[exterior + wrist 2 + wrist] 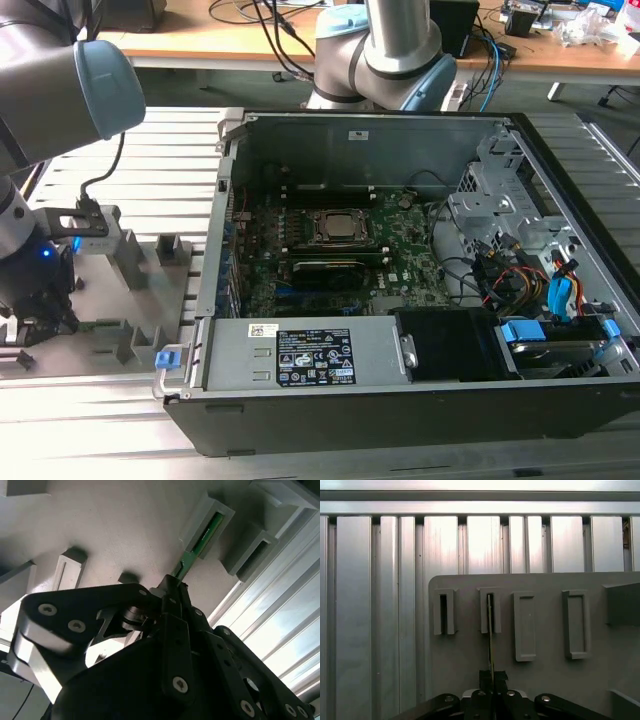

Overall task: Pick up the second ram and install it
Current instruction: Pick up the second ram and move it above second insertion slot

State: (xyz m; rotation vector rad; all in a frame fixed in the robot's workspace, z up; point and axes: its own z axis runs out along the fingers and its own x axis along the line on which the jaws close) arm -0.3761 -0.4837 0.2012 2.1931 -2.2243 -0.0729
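Ribbed aluminium tabletop [90,410] is stretching under everything, and a wooden desk [200,45] strewn with cables is running along the far side. At the exterior view's left, your arm [60,80] is bending down over a grey fixture plate [150,300] that is carrying several upright holder blocks. Your tool [491,677] is sitting low over that plate, and in both wrist views its fingers [172,592] are pinching together on the near end of the second ram [200,540]. That thin green stick is standing on edge, its far end resting inside a slotted holder [490,597], so it is not yet clear of the plate. A matching slotted holder [443,612] is standing just beside it.

Moving toward the exterior view's right, the open computer case [400,420] is lying on its side, right next to the plate. Inside it the green motherboard [400,250] is facing up, with the CPU socket [340,228] near its middle and the grey power supply [300,355] along the near wall. Farthest right, a metal drive cage [490,200] is sitting above a tangle of coloured wires [520,280].
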